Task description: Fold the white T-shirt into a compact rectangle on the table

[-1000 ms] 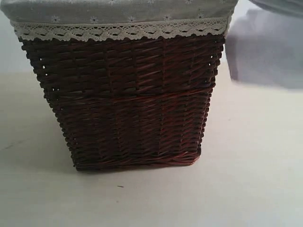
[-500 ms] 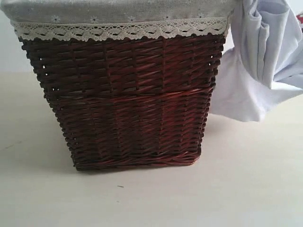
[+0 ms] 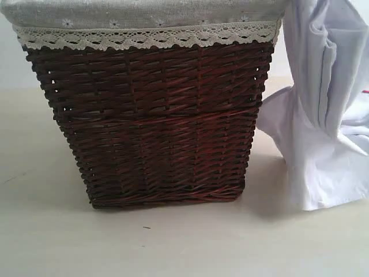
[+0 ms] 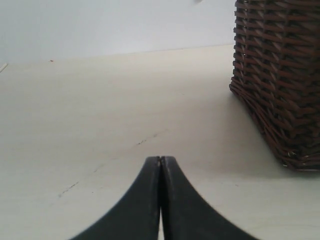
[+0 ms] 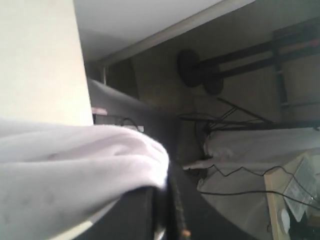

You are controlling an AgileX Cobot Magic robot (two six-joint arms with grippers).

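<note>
The white T-shirt [image 3: 323, 121] hangs in loose folds at the right of the exterior view, beside the basket, its lower edge resting on the pale table [image 3: 173, 242]. A sliver of red shows at its right edge. In the right wrist view my right gripper [image 5: 167, 200] is shut on a bunch of the white T-shirt [image 5: 75, 165], which drapes over one finger. Neither gripper shows in the exterior view. My left gripper [image 4: 160, 162] is shut and empty, low over the bare table [image 4: 100, 115], apart from the basket.
A dark brown wicker basket [image 3: 155, 121] with a lace-trimmed liner [image 3: 144, 36] fills the exterior view's middle; the basket [image 4: 280, 80] also shows in the left wrist view. Beyond the table edge in the right wrist view lie cables and furniture [image 5: 240, 150].
The shirt has come into view at the right and dropped lower; its hem now reaches the table. The basket has not moved.
</note>
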